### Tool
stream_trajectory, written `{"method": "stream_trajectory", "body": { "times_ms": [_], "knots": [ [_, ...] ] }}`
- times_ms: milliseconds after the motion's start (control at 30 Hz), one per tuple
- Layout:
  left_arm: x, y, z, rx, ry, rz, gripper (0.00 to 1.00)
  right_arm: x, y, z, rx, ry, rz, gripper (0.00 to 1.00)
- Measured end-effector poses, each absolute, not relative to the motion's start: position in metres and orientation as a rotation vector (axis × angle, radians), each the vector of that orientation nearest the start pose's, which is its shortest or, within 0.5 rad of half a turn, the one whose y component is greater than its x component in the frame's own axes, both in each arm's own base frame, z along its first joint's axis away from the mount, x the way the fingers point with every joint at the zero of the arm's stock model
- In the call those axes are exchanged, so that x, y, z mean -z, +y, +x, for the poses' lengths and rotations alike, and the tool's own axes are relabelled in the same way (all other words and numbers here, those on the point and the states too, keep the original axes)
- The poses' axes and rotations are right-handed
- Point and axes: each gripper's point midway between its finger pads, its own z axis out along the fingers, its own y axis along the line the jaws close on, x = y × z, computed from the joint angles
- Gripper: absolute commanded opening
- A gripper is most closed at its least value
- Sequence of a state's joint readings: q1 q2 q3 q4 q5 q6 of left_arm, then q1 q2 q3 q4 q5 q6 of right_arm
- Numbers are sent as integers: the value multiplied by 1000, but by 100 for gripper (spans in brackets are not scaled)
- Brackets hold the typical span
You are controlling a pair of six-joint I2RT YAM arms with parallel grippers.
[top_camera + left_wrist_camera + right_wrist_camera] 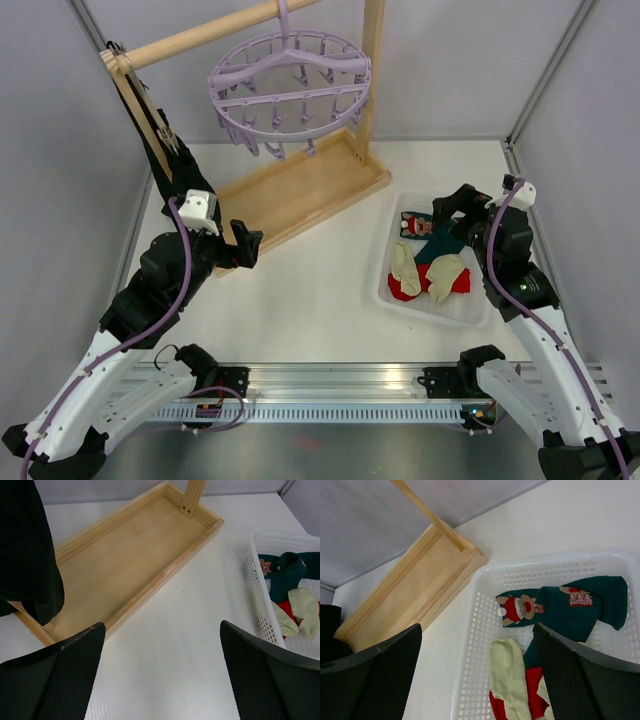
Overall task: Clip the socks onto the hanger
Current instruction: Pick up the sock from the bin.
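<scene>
Right gripper (pixel 476 645), jaws apart, above basket (pixel 545 562) at 3 o'clock: overlapping socks (pixel 570 607) invite double pick. Left gripper (pixel 162 645) apart, empty; hanger (pixel 290 85), 12 o'clock, may swing during clipping.

lavender hanger (pixel 290 85): 1, upper centre | wooden rack (pixel 300 195): 1 | white basket (pixel 450 311): 1, right | teal socks (pixel 580 612): 2 | cream socks (pixel 404 264): 2 | red socks (pixel 460 284): 1–2 (overlapped, count unclear) | black cloth (pixel 25 545): 1

socks (pixel 432 268) in basket (pixel 386 285), hanger (pixel 290 85) behind
</scene>
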State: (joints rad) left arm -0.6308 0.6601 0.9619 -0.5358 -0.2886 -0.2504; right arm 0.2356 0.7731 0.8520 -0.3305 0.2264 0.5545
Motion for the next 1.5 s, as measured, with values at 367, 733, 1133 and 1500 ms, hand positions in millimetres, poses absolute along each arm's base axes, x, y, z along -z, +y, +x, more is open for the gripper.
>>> {"method": "stream_trajectory", "body": {
  "times_ms": [367, 733, 1133, 1500],
  "knots": [
    [-309, -119, 231, 370, 1805, 138, 100, -205, 57, 321, -243, 2011, 448, 97],
    [-309, -120, 231, 369, 1808, 139, 100, -98, 68, 319, -189, 2257, 444, 84],
    [-305, -121, 234, 362, 1822, 143, 100, -81, 71, 351, -80, 2243, 483, 74],
    [-303, -122, 235, 359, 1830, 146, 100, -61, 77, 385, -52, 2229, 453, 67]
  ]
}}
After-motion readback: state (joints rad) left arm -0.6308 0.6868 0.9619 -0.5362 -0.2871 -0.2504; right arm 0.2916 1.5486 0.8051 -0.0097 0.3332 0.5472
